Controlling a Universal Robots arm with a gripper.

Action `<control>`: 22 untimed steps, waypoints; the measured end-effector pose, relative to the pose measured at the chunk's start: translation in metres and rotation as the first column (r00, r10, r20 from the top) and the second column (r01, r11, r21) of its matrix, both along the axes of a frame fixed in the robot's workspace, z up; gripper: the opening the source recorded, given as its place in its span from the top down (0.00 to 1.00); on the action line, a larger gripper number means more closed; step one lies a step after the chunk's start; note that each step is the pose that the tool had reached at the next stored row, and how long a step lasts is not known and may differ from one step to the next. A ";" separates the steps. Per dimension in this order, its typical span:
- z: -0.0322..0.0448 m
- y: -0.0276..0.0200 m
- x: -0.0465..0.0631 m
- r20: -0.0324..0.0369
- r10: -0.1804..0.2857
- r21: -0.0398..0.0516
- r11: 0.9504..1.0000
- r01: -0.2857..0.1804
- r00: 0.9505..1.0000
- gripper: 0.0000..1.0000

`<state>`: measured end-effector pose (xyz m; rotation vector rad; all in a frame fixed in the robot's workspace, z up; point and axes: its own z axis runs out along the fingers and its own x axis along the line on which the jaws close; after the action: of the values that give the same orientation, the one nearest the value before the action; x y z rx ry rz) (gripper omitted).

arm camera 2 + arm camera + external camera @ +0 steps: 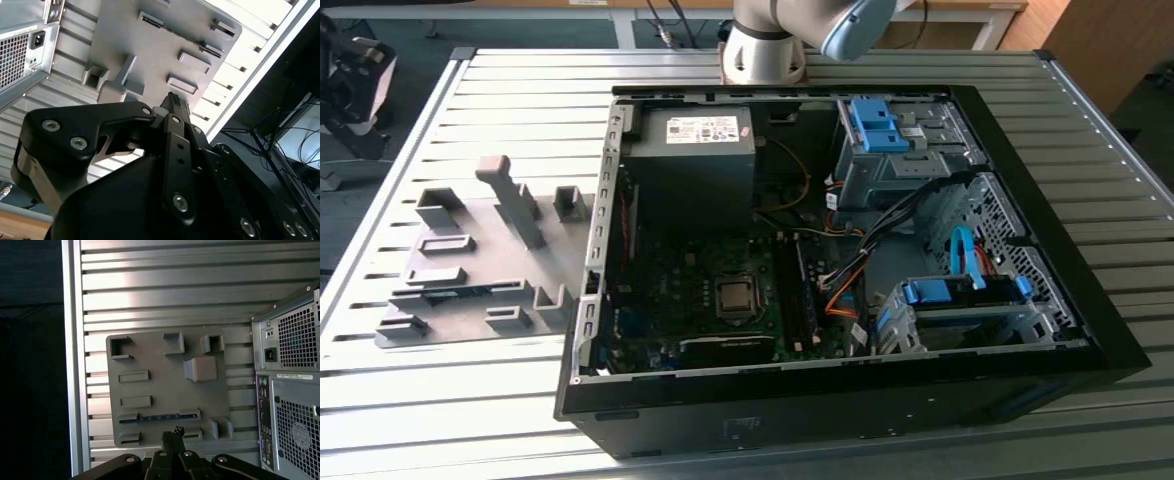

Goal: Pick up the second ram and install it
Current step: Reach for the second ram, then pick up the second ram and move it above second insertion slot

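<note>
Right now I see the fingers (172, 436) pressed together in both wrist views, with no gap between them and nothing held. They hang above the bench (520, 80), over the edge of the grey fixture plate (150, 355), and touch nothing.

The second ram (159, 417) sits on edge in a long slot of that plate and shows as a thin bluish strip. Of all the plate's holders, its slot is the one nearest the fingertips in the first wrist view. In the exterior view the same strip (460, 291) lies on the plate well apart from the computer case (1067, 330), which stands open on the bench to the exterior view's right of the plate.

Inside the case I can make out the motherboard (680, 290) with the square silver processor (736, 297) near its middle. The long black slot rails (797, 290) run just beside the processor, on the exterior view's right. I cannot tell whether any rail is already filled. The power supply (691, 150) fills a far corner, and blue drive brackets (874, 125) sit along the case's other side.
</note>
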<state>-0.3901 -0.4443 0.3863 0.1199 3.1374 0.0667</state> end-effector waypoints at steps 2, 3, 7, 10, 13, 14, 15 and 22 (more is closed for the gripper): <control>0.0000 -0.0007 -0.001 0.000 0.000 0.000 1.000 0.000 1.000 0.89; -0.0001 -0.0007 -0.001 0.000 0.000 0.000 1.000 0.000 1.000 0.89; 0.0000 -0.0008 -0.001 0.000 0.000 0.000 1.000 0.000 1.000 0.89; -0.0001 -0.0009 -0.001 0.000 0.000 0.000 1.000 0.000 1.000 0.89; -0.0001 -0.0009 -0.001 0.000 0.000 0.000 1.000 0.000 1.000 0.89; -0.0001 -0.0009 -0.001 0.000 0.000 0.000 1.000 0.000 1.000 0.89; -0.0001 -0.0009 -0.002 0.000 0.000 0.000 1.000 0.000 1.000 0.89; -0.0002 -0.0009 -0.002 0.000 0.046 0.000 0.999 -0.046 0.999 0.89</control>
<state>-0.3917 -0.4452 0.3861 0.0471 3.1403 0.0665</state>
